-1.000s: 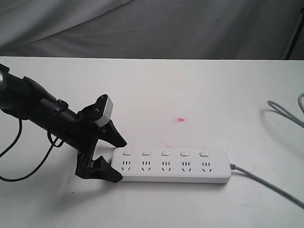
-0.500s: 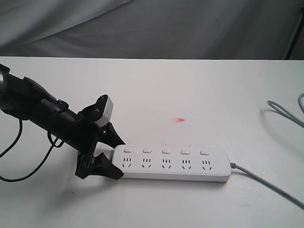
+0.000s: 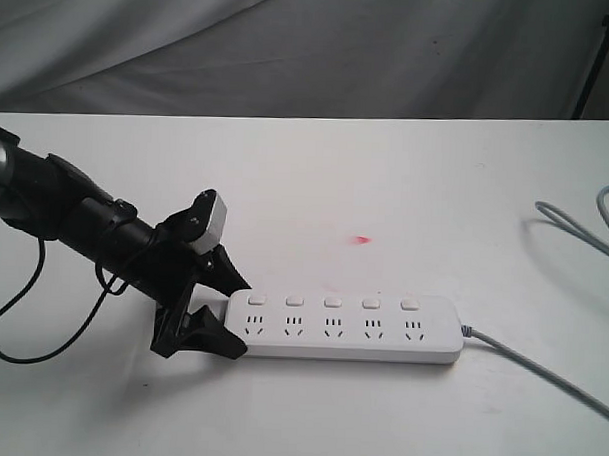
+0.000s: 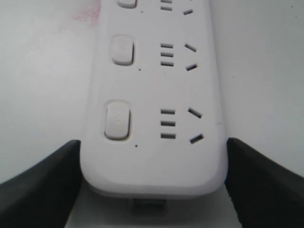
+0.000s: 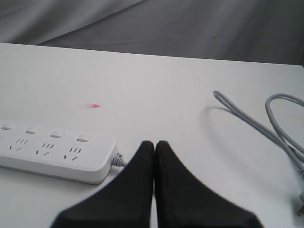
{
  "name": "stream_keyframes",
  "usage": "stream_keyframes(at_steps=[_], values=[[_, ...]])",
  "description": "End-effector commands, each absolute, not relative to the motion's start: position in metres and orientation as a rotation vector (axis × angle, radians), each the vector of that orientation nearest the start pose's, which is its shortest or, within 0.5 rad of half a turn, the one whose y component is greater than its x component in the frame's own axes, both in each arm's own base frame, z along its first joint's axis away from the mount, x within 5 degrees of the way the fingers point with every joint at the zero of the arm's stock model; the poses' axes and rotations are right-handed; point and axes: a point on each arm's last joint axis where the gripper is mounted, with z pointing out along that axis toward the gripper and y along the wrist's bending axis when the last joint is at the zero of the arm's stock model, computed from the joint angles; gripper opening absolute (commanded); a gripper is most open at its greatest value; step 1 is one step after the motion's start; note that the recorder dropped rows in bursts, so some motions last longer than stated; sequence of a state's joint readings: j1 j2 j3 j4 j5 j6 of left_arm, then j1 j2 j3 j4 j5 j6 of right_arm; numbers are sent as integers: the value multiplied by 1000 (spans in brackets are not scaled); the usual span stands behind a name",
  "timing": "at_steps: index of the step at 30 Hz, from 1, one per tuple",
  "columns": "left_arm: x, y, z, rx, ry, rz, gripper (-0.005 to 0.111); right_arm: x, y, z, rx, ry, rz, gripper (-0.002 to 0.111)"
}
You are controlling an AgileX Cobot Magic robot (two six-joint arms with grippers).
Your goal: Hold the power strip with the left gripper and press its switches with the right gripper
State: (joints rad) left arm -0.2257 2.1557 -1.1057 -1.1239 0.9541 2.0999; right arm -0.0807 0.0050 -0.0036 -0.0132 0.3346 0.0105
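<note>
We see one power strip (image 3: 346, 328) flat on the worktop (image 3: 386, 191), long axis side to side in exterior view. Left tool (image 3: 244, 318) is clamped across its cordless end. Right tool (image 5: 154, 145), jaws together, sits well off past the cord (image 3: 540, 371) end, so must reach in. Five switches (image 3: 332, 302), five sockets (image 3: 331, 332), two tools, one cord

Flat white five-socket power strip (image 3: 346, 330)

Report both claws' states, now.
Left claw: closed on the end of the power strip.
Right claw: closed, holding nothing.
</note>
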Motion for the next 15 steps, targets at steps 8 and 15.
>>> stream_keyframes(at_steps=[8, 15], values=[[330, -146, 80, 1709, 1888, -925, 0, 54, -4, 183, 71, 1815, -57, 0], [330, -146, 80, 1709, 1888, -925, 0, 54, -4, 187, 69, 1774, -58, 0]])
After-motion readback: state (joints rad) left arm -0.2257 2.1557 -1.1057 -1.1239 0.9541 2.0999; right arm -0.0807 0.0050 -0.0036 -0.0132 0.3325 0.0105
